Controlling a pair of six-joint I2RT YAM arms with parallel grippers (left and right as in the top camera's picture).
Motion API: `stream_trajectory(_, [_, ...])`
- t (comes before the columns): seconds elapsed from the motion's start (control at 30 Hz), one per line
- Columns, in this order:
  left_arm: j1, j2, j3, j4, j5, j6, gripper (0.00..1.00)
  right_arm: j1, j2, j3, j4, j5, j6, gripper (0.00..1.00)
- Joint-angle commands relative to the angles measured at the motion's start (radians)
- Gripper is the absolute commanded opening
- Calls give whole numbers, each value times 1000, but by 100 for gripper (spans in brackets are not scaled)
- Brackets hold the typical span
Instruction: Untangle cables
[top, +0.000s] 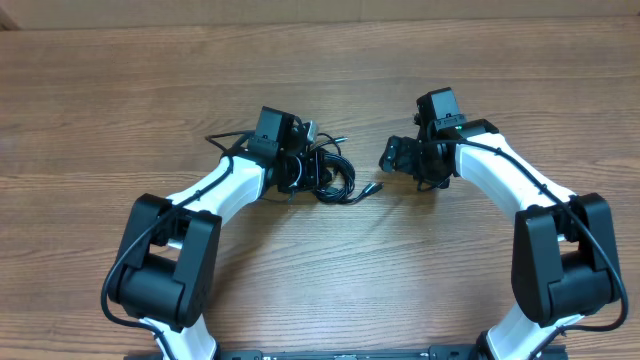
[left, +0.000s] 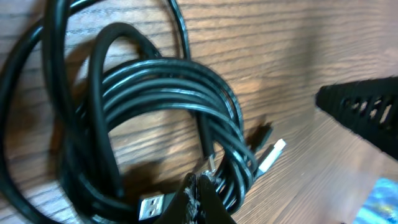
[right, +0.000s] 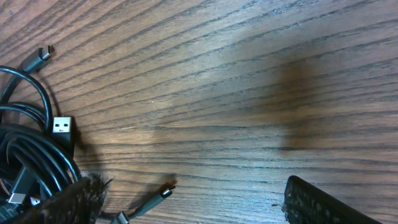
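The cables are thin black cords bunched in a loose coil at the table's centre-left, with one plug end trailing right. My left gripper sits on the coil's left side. In the left wrist view its fingers are pressed together against coil strands, beside a USB plug and a silver-tipped plug. My right gripper is open and empty just right of the coil. In the right wrist view a small plug lies between its spread fingers, and the coil is at the left.
The wooden table stretches all round. A loose plug end lies apart from the coil. One right finger shows in the left wrist view. Thicker black wires run along both white arms.
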Motion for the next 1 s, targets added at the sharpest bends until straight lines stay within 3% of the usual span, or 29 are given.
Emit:
stream_trajectory(0.0, [10,-97,43,-32,-89,71,4,-1,5,0,4,-2,-7,91])
stream_trajectory(0.17, [10,-146,44,-102,-215,66,10,-1,5,0,7,-2,-6,91])
stream_trajectory(0.37, [11,-93,43,-154,-267,38,36,-1,5,0,7,-5,-6,91])
stream_trajectory(0.43, [11,-65,43,-152,-267,32,40,-1,5,0,7,-11,-6,91])
stream_trajectory(0.7, [9,0,43,-139,-341,77,46,-1,5,0,6,-13,-6,91])
stream_trajectory(0.97, [-7,63,43,-79,-348,66,42,-1,5,0,7,-35,-6,91])
